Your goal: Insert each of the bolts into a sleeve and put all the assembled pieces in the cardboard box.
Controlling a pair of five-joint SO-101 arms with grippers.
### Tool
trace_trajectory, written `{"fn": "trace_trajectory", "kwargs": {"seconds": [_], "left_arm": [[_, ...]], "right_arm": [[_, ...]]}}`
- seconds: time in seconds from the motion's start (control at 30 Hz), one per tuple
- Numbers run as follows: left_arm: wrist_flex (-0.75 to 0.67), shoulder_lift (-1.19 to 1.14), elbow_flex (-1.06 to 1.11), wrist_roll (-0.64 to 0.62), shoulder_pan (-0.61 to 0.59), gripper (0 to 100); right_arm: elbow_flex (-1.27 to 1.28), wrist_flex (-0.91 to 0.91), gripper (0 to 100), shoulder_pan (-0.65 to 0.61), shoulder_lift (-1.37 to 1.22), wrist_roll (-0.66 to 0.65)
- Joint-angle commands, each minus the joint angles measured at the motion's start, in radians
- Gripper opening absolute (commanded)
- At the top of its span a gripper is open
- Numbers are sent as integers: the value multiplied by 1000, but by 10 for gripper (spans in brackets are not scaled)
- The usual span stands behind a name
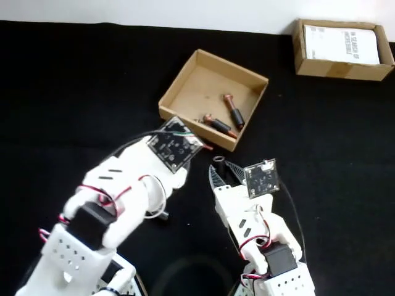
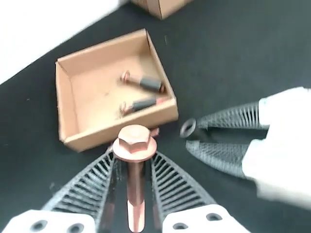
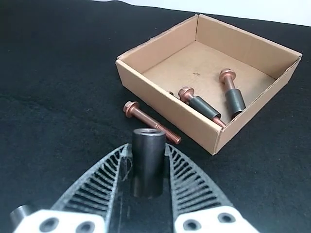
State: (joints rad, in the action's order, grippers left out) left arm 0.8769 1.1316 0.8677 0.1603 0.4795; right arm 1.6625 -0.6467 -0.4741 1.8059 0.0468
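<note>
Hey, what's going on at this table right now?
The left gripper is shut on a copper bolt, and the right gripper is shut on a dark sleeve, both just outside the cardboard box. Two assembled pieces already lie in the box. A loose bolt lies on the table beside its wall.

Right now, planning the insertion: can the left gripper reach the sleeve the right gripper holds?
Probably yes: the sleeve sits close beside the left gripper and its bolt, with nothing between them.
</note>
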Motion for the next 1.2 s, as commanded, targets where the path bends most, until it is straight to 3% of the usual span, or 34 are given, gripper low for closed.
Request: {"fn": "trace_trajectory", "kwargs": {"seconds": [0.0,0.2,0.3,0.77,1.17], "left_arm": [[-296,48,143,-189,19,8],[-456,-39,157,-453,13,8],[-505,-93,127,-514,13,8],[-525,-188,-110,-462,19,8],[-531,-225,-125,-460,48,8]], "right_arm": [[-38,35,6,-5,7,-6],[70,231,6,27,7,-6],[137,332,6,39,7,-2],[147,343,6,39,5,-2],[147,343,6,35,7,-3]]}}
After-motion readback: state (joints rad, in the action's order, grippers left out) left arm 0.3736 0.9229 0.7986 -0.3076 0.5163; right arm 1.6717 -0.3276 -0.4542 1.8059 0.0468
